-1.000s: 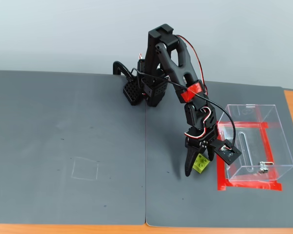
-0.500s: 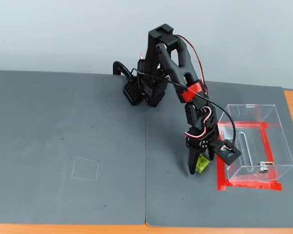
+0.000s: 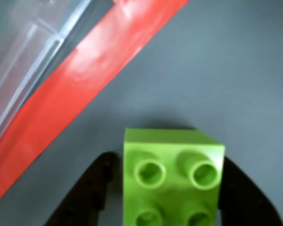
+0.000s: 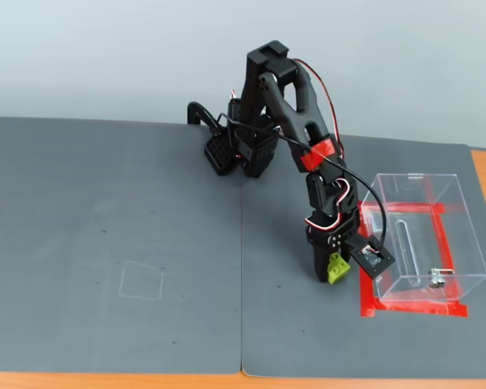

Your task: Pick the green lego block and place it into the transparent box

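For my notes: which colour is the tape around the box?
Red tape, clearest in the wrist view.

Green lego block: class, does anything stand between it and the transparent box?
Nothing visible does. The green lego block sits in the tool, beside the transparent box; between them lies only red tape flat on the mat.

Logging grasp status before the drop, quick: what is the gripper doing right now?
Gripper: closed on the small lime-green studded plastic brick, one black finger on each side, beside the clear acrylic box, not yet over it.
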